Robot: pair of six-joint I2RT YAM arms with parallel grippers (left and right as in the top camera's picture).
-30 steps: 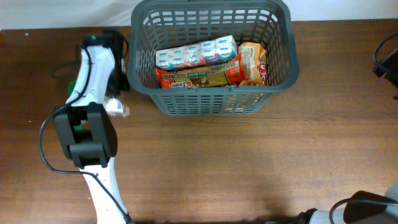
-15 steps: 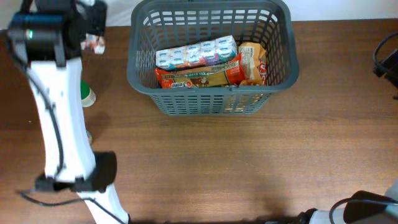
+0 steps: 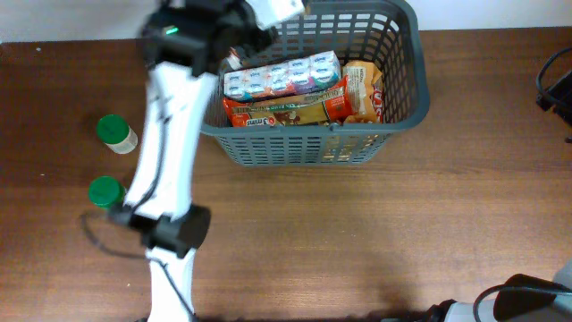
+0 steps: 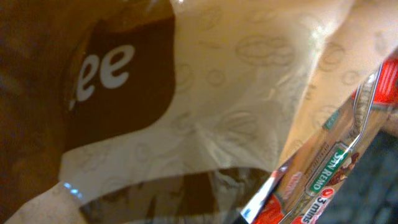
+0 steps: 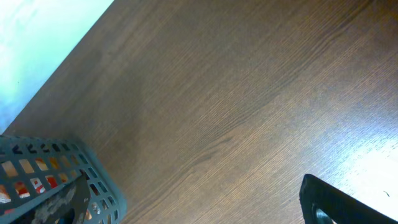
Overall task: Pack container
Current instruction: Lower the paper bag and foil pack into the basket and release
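The container (image 3: 308, 148) sits upper middle on the bench (image 3: 375, 233), with groceries lying flat inside. The left claw (image 3: 257, 20) hangs above its upper-left corner, likely to drop in the tan packet (image 4: 236, 112) that fills the wrist view. The claw is shut on the packet.
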